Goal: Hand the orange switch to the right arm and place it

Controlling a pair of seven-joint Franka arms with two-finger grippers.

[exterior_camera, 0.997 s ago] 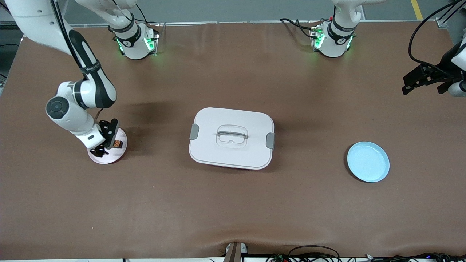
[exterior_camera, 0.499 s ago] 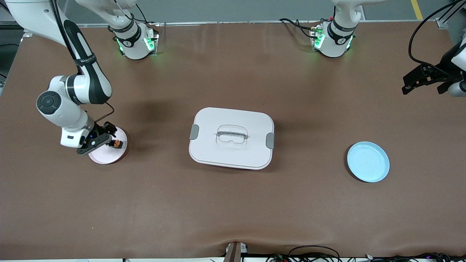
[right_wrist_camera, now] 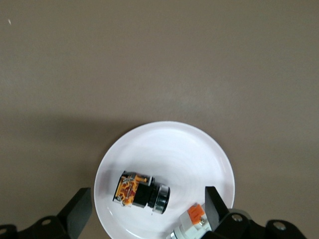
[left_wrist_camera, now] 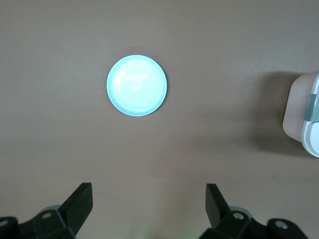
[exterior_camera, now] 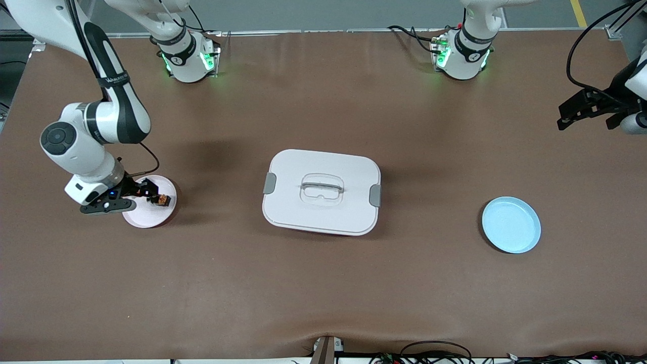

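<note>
Front view: lidded box [exterior_camera: 321, 191] mid-table.

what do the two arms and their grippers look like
Both are white Franka arms with black joint bands; green lights glow at the bases. The right gripper is black with a small blue light and a thin black cable. The left gripper is black too, with thick black cables looping above it.

A brown table [exterior_camera: 323, 283] fills the view, grey floor [exterior_camera: 323, 15] along its top edge.
</note>
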